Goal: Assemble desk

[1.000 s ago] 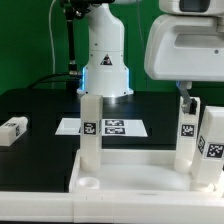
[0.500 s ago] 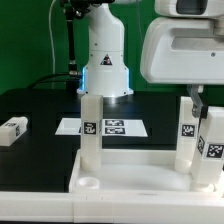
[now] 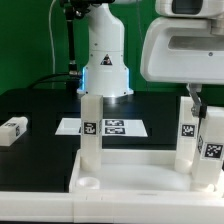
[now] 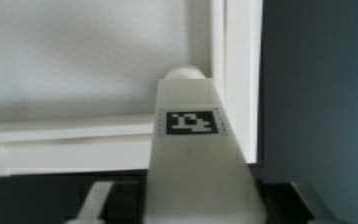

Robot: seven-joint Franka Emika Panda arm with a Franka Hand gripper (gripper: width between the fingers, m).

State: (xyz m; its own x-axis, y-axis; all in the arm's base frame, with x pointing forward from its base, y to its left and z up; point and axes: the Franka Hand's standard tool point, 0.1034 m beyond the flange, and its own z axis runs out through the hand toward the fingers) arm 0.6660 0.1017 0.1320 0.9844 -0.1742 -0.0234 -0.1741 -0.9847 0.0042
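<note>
Nearest in the exterior view, the white rimmed tabletop (image 3: pixel 140 172) is lying flat on the black bench (image 3: pixel 40 105), and a round corner socket (image 3: pixel 88 184) is showing open at its near corner toward the exterior view's left. At the exterior view's right edge the near right leg (image 3: pixel 211 148) is standing upright on the tabletop, and it is wearing a black-and-white tag (image 3: pixel 211 150) of blocky squares. A little farther back the left leg (image 3: pixel 91 128) is standing upright too, with its own square tag around the middle of its face. Beside the near right leg, just behind it, another leg (image 3: pixel 186 135) is rising from the tabletop's far right part, and the gripper (image 3: pixel 190 99) is sitting closed over the near right leg's top end. In the wrist view this same leg (image 4: pixel 194 160) is filling the space between the fingers and running down to the tabletop (image 4: pixel 87 60) by the rim, with its tag (image 4: pixel 194 122) facing the camera; the pattern is only black blocks on white, too blurred for any letters. Farther off, the loose leg (image 3: pixel 12 130) is lying on its side on the bench toward the exterior view's left, well apart from the tabletop. The marker board (image 3: pixel 113 127) is lying flat behind the tabletop, showing several printed square tags. The white robot base (image 3: pixel 105 50) is standing behind it.
</note>
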